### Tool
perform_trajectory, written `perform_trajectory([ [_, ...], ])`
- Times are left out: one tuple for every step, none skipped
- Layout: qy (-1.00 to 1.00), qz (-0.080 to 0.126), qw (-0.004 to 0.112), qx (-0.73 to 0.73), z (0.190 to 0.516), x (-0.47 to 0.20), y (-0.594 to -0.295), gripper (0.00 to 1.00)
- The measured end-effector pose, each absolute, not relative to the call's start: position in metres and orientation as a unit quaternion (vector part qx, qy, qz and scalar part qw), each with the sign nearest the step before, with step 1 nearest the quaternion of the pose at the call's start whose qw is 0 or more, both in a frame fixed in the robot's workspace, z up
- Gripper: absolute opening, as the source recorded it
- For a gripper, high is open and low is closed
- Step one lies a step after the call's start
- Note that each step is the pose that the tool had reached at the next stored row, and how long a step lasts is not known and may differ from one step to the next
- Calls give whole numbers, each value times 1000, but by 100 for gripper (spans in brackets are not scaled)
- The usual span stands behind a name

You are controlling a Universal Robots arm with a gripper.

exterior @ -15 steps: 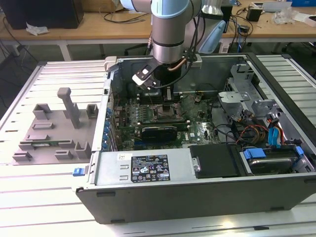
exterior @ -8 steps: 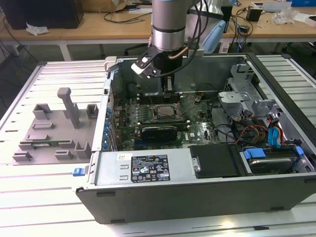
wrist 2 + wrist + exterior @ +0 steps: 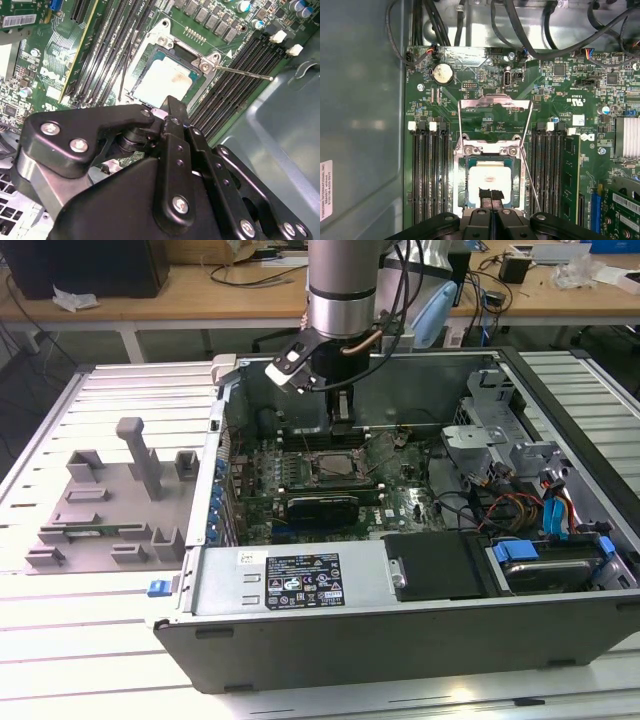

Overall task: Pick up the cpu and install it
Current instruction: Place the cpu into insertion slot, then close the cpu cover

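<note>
The cpu (image 3: 490, 176) lies flat in the motherboard socket (image 3: 459, 180), its pale silver top showing inside the dark frame; in the second wrist view the cpu (image 3: 161, 80) sits the same way. The socket's metal load plate (image 3: 495, 122) is swung open and its thin lever (image 3: 532, 172) stands free beside it. My gripper (image 3: 490, 196) hangs directly over the cpu's edge with its two black fingers pressed together and nothing between them. Whether the tips touch the chip I cannot tell. In the exterior view the gripper (image 3: 342, 428) is down inside the open computer case (image 3: 300, 585), just above the socket (image 3: 333, 466).
Black memory slots (image 3: 430, 175) flank the socket, with a green memory stick (image 3: 570, 172) on one side. The case's grey side wall (image 3: 360, 125) is close by. Cables and drive bays (image 3: 540, 515) fill the case at the exterior view's right. A grey parts fixture (image 3: 110, 500) lies outside at its left.
</note>
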State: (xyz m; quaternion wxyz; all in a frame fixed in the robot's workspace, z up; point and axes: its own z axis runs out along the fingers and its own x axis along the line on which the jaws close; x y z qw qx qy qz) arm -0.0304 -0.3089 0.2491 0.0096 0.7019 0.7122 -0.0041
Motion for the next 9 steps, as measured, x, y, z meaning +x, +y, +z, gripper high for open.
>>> perform_trajectory([
  [712, -4, 10, 702, 249, -30, -309, 11],
  [712, -4, 10, 702, 249, -30, -309, 11],
  [712, -4, 10, 702, 249, -30, -309, 11],
  [712, -4, 10, 702, 249, -30, -309, 11],
  [712, -4, 10, 702, 249, -30, -309, 11],
  [712, -4, 10, 702, 249, -30, -309, 11],
  [712, -4, 10, 702, 249, -30, -309, 11],
  [712, -4, 10, 702, 249, -30, -309, 11],
  [712, -4, 10, 702, 249, -30, -309, 11],
])
